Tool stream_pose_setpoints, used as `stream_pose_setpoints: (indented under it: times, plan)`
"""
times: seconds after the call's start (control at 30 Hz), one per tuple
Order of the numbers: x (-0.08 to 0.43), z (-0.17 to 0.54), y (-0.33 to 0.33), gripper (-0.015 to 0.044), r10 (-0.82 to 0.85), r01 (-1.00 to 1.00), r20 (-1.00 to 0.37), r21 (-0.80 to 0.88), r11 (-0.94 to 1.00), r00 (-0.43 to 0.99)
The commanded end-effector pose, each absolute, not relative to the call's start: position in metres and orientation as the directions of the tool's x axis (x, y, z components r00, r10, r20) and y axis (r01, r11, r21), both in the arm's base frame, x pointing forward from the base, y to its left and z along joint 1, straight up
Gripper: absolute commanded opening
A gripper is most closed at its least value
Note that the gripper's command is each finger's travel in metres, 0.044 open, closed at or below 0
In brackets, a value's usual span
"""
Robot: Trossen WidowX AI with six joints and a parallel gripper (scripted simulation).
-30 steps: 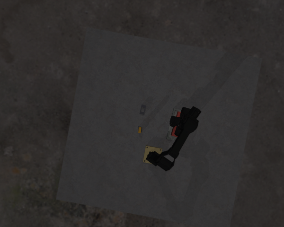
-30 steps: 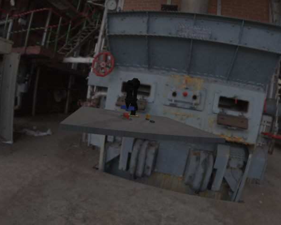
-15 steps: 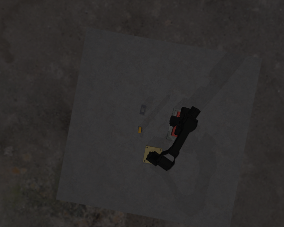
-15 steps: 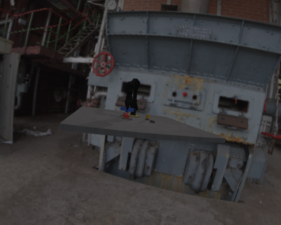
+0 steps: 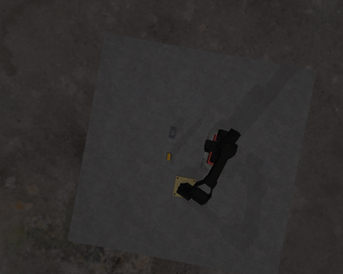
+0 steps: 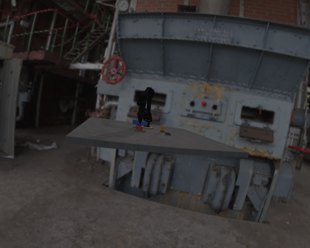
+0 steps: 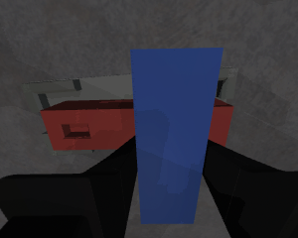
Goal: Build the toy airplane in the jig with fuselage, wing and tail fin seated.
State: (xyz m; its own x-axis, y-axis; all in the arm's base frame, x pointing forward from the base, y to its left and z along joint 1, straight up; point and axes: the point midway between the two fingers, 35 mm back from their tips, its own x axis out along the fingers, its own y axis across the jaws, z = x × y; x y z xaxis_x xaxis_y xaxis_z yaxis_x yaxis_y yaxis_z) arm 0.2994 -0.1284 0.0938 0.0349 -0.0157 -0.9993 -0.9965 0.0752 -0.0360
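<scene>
The red fuselage (image 5: 210, 158) (image 6: 138, 128) (image 7: 106, 134) lies lengthwise in the grey jig (image 7: 109, 86). Its tail socket shows empty at the left in the wrist view. My gripper (image 7: 165, 139) is shut on the blue wing (image 6: 135, 122) (image 7: 174, 109). The wing lies crosswise over the fuselage, close above its top; its tab and the wing socket are hidden, and I cannot tell whether the parts touch. The orange tail fin (image 5: 168, 156) (image 6: 163, 128) stands upright away from the jig, on a small dark base.
A small dark grey holder (image 5: 172, 132) (image 6: 168, 133) lies near the tail fin. The arm's yellow mounting plate (image 5: 179, 179) is beside the jig in the top view. The arm hides part of the jig there.
</scene>
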Motion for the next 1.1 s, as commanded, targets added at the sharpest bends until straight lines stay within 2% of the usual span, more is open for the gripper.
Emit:
stream_pose_setpoints:
  times: [0.0, 0.07, 0.2, 0.37, 0.87, 1.07]
  plan:
    - [0.2986, 0.0908, -0.1282, 0.0197, -0.015, -0.997, -0.999, -0.034, 0.070, 0.033]
    - [0.2992, 0.0928, -0.1283, 0.0210, -0.015, -0.997, -0.999, -0.036, 0.075, 0.034]
    - [0.2992, 0.0928, -0.1283, 0.0183, -0.015, -0.997, -0.999, -0.036, 0.075, 0.034]
    - [0.2992, 0.0928, -0.1283, 0.0052, -0.015, -0.997, -0.999, -0.036, 0.075, 0.034]
    - [0.2992, 0.0928, -0.1283, 0.0440, -0.015, -0.997, -0.999, -0.036, 0.075, 0.034]
    - [0.2992, 0.0928, -0.1283, 0.0440, -0.015, -0.997, -0.999, -0.036, 0.075, 0.034]
